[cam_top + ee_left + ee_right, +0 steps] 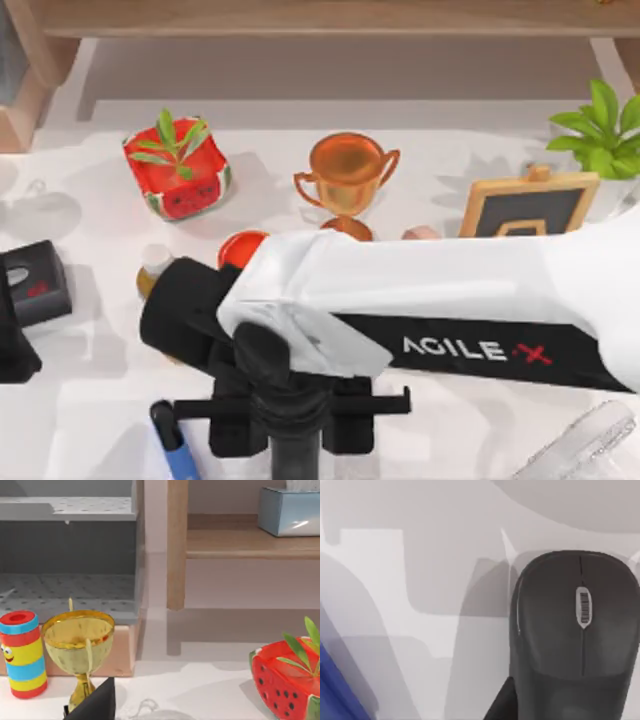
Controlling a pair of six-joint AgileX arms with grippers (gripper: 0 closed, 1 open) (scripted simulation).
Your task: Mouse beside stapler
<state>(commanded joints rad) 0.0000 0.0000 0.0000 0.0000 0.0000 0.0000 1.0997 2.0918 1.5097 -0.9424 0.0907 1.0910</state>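
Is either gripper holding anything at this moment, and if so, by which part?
It cannot be told. The right gripper is low over the mouse, and a fingertip shows against its left side. The left arm sits parked at the table's left edge.

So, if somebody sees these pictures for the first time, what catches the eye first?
Probably the right arm, white and black, reaching across the table's front in the top view. Next, the dark grey computer mouse, lying close beneath the right wrist camera. Behind the arm stand a shiny copper trophy cup and a red watermelon-patterned plant pot.

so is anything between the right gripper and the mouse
Nothing visible: in the right wrist view the dark grey mouse lies directly beneath on bare white table. A blue object, perhaps the stapler, sits off to one side.
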